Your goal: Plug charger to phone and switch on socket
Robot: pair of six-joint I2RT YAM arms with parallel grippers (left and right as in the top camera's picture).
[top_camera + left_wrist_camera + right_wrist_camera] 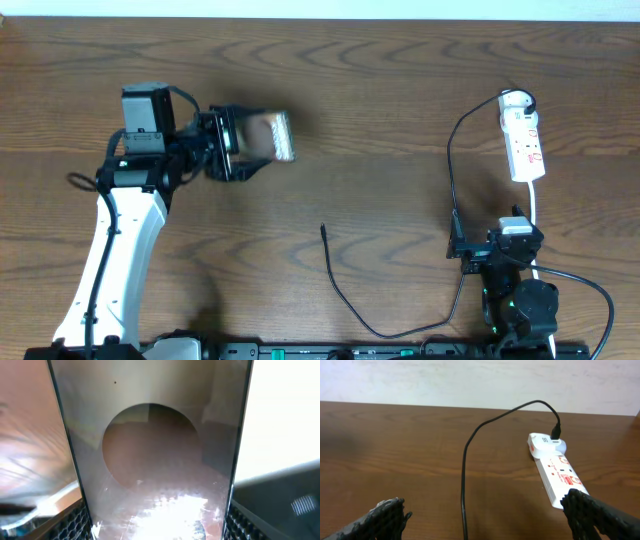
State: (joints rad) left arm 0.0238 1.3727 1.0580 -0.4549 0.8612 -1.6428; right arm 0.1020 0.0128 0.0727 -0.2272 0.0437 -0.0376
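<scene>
Two-handed work: hold phone level in clamped left gripper above table, send empty, wide-open right gripper to charger tip lying mid-table, pinch just behind plug, well clear of socket at far right.

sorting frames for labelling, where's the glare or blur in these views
Overhead: phone smeared and washed pale by glare, rest sharp. Left wrist: phone fills the frame, out of focus, white glare low centre. Right wrist: socket and charger crisp, even light.
</scene>
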